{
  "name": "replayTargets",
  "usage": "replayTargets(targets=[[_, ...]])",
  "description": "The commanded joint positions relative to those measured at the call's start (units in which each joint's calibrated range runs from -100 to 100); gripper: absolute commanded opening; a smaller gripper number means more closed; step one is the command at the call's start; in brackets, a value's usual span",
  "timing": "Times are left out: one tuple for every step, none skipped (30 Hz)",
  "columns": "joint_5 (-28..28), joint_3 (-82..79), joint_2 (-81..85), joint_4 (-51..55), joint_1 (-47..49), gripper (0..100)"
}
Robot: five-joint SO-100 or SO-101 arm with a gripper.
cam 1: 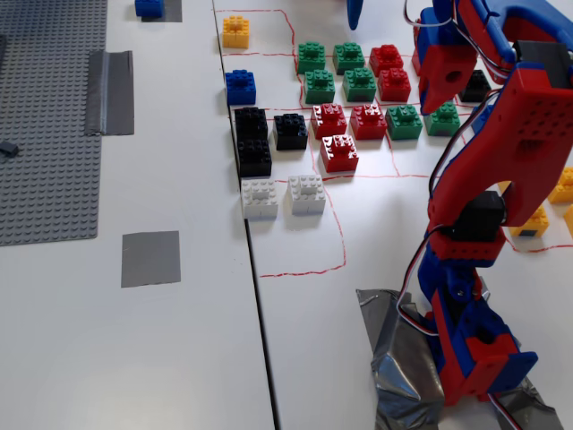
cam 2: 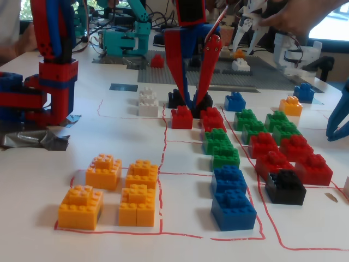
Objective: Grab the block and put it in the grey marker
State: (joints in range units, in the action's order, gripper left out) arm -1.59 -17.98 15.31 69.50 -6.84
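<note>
Block: small white studded plastic brick (cam 1: 307,193), squarish, flat on the desk (cam 1: 179,358) inside a red-lined cell; a twin white brick (cam 1: 260,199) just beside it on the left in a fixed view; both seen stacked in depth (cam 2: 148,101) in a fixed view, near the red and black bricks.
Grey marker: flat square patch of plain matte grey tape (cam 1: 150,258), smooth, bare, well apart from the white bricks, beyond the dark seam between the two desk halves.
Tool: red and blue plastic, two long tapering fingers pointing down (cam 2: 192,98); nearly together at the tips, nothing between them; tips near the black bricks (cam 2: 189,100) just behind a red brick (cam 2: 182,117).
Arm: blocky red and blue printed segments with perforated faces (cam 1: 537,116), black motor housings, base on crumpled shiny silver-grey tape (cam 1: 403,358).
Baseplate: large grey studded plate (cam 1: 45,116), fine regular bumps, with a wrinkled grey tape strip (cam 1: 111,91) along its right edge.
Other bricks: glossy studded plastic, sorted by colour; green group (cam 1: 338,72), red group (cam 1: 349,125), black group (cam 1: 260,134), blue brick (cam 1: 240,87), orange group (cam 2: 112,191).
Desk: smooth white surface, thin hand-drawn red lines (cam 1: 338,224) marking cells.
</note>
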Motion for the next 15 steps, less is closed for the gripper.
replayTargets(targets=[[-0.78,-3.72,1.69,-1.38,-0.42,0],[-0.78,-3.72,1.77,-1.38,-0.42,0],[-0.78,-3.72,1.77,-1.38,-0.42,0],[-0.78,-3.72,1.77,-1.38,-0.42,0],[-0.78,-3.81,1.77,-1.38,-0.42,0],[-0.78,-3.91,1.85,-1.38,-0.42,0],[-0.78,-4.00,1.85,-1.47,-0.42,0],[-0.78,-4.00,1.93,-1.47,-0.42,0],[-0.78,-4.09,1.93,-1.47,-0.42,0],[-0.83,-4.27,2.10,-1.47,-0.42,0],[-0.83,-4.45,2.10,-1.55,-0.42,0],[-0.83,-4.54,2.18,-1.55,-0.42,0],[-0.83,-4.54,2.18,-1.55,-0.42,0],[-0.83,-4.54,2.26,-1.55,-0.42,0],[-0.83,-4.54,2.26,-1.63,-0.42,0]])
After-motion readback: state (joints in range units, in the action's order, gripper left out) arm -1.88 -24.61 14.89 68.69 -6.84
